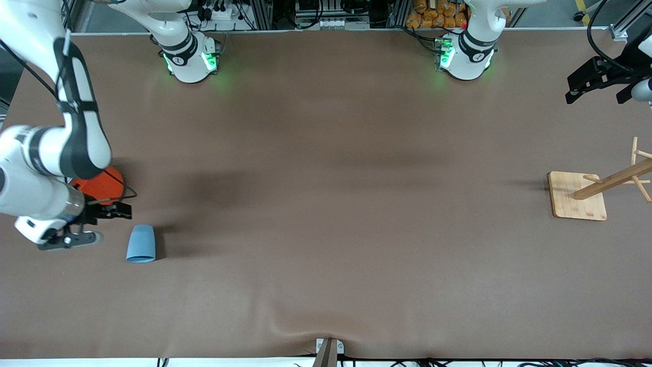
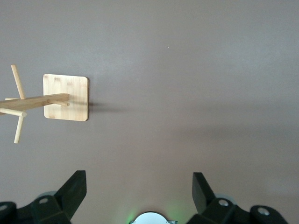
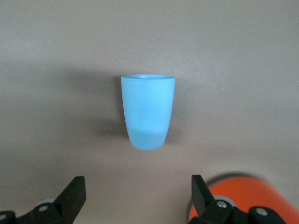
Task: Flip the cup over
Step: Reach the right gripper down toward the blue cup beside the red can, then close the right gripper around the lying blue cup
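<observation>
Cup lay on its side beside orange can, awaiting flip; right claw wide nearby, left claw wide, waiting.

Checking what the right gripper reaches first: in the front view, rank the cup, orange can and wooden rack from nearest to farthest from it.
From the right gripper:
1. Orange can, beside it; cup, lying alongside: too close to call.
2. Wooden rack, at the left arm's end.

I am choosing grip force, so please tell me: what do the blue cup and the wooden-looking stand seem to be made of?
Cup: probably plastic, matte; even light-blue colour, no glare. Stand: looks like bamboo or light wood, smooth; pale grain lines on its square base.
</observation>
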Motion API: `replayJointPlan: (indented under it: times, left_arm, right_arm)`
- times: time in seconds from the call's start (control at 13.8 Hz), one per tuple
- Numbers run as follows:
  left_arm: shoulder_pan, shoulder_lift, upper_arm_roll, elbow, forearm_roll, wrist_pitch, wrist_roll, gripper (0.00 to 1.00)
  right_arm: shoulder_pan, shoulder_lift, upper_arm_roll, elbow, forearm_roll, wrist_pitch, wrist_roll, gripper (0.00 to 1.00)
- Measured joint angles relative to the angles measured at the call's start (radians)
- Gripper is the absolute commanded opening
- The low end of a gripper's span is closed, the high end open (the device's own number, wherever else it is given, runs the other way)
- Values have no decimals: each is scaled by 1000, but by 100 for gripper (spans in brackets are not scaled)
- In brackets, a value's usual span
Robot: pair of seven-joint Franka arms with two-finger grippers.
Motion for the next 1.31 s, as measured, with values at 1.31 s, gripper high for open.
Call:
replayJointPlan:
  times: [1.31]
  left_arm:
    - [0, 0, -5, 0, 0, -2, 1, 100]
  right_arm:
    - [-4, 242, 4, 8, 0, 380, -129, 100]
